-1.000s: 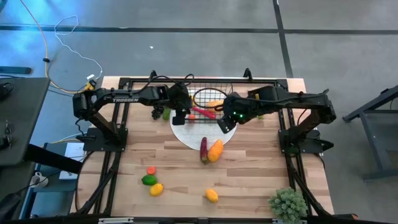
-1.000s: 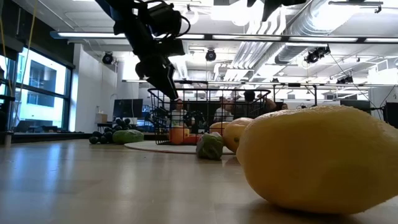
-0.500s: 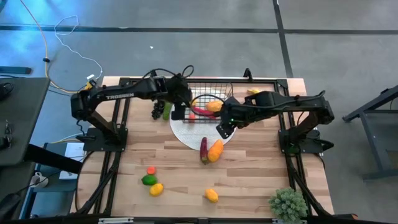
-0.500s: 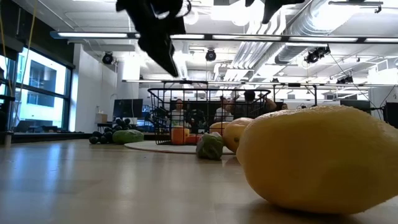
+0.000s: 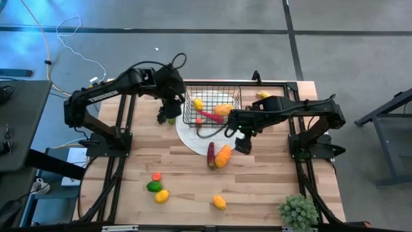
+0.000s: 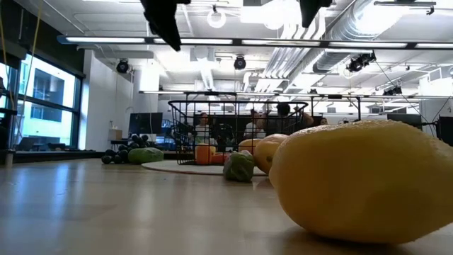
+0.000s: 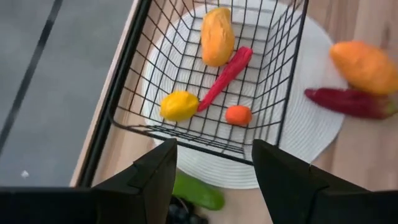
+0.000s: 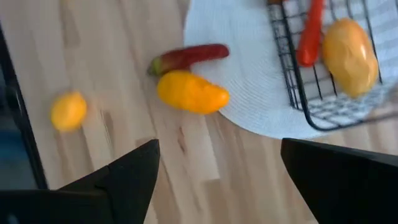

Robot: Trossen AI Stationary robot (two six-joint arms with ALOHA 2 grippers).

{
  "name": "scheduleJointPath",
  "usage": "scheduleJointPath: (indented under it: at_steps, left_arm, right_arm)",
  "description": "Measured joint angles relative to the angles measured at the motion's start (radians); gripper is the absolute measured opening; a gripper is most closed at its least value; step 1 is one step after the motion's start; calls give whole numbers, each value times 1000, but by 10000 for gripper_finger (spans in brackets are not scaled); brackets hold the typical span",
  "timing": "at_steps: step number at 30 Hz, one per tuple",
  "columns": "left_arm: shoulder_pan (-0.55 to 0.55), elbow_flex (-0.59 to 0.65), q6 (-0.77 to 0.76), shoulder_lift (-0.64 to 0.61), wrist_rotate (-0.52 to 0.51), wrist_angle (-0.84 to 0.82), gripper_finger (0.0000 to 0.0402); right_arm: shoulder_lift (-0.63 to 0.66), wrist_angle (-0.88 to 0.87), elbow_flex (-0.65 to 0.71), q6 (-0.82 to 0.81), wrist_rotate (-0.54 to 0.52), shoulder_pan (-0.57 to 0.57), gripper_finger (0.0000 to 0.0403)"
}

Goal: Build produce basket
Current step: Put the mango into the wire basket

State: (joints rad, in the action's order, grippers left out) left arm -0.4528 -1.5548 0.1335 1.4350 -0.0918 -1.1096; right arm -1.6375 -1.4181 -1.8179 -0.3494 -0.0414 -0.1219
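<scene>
The basket (image 5: 212, 106) sat on the white disc (image 5: 193, 136), just ahead of the left gripper (image 7: 214, 163), whose fingers stood apart around nothing. Inside lay a lemon (image 7: 179, 105), a red pepper (image 7: 225, 76) and an orange piece (image 7: 217, 35). The right gripper (image 8: 217, 171) hung with fingers spread wide and bare, beyond them a yellow-orange fruit (image 8: 191, 92).

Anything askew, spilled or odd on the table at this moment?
The basket sits off-centre on the white disc, overhanging its far edge. It holds four pieces; the rest of the produce lies loose on the table, including a mango and dark red pepper at the disc's rim. Nothing looks damaged.
</scene>
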Motion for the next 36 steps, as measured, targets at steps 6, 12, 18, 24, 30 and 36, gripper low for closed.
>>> scheduleJointPath:
  at_steps: [6,12,18,24,30,36]
  left_arm:
    - [32,-3,-121,-58,2,-18,200]
    - [60,-3,-167,-88,2,-29,200]
    - [76,-3,-200,-96,2,-83,200]
    - [76,-3,-202,-95,0,-106,200]
    - [72,-3,-168,-95,-15,-106,200]
    - [71,-3,-130,-95,-29,-106,200]
  right_arm:
    - [-6,10,0,290,12,-37,317]
    - [-35,61,0,598,13,-83,317]
    - [-125,63,0,714,12,-102,317]
    - [-222,63,0,733,12,-99,317]
    - [-310,82,0,758,-4,-99,317]
    - [-378,128,0,771,-22,-82,317]
